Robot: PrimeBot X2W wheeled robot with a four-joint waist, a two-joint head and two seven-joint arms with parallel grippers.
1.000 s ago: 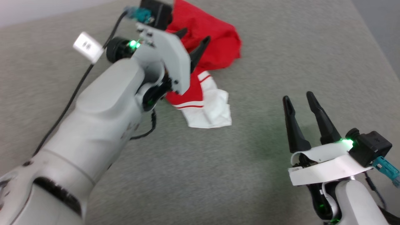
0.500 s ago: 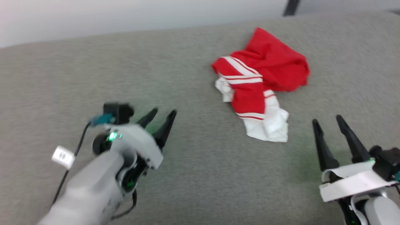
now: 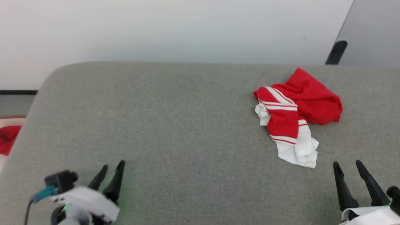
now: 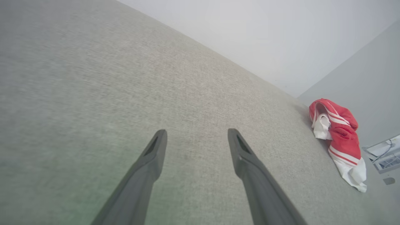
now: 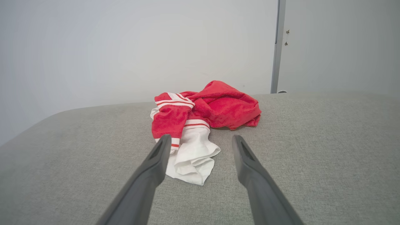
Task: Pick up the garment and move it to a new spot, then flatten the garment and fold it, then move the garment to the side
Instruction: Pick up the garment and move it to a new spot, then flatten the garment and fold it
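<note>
Garment (image 3: 297, 115) lies crumpled on the grey tabletop (image 3: 175, 125), far right part, white end nearest the robot. Left gripper (image 3: 113, 165) at near left: fingers spread wide, nothing held, well apart from the garment. Right gripper (image 3: 347, 163) at near right, near the white end: spread wide, empty.

Tapered black jaws join white wrist housings (image 3: 84, 200), the left bearing a teal plug (image 3: 40, 194).
</note>
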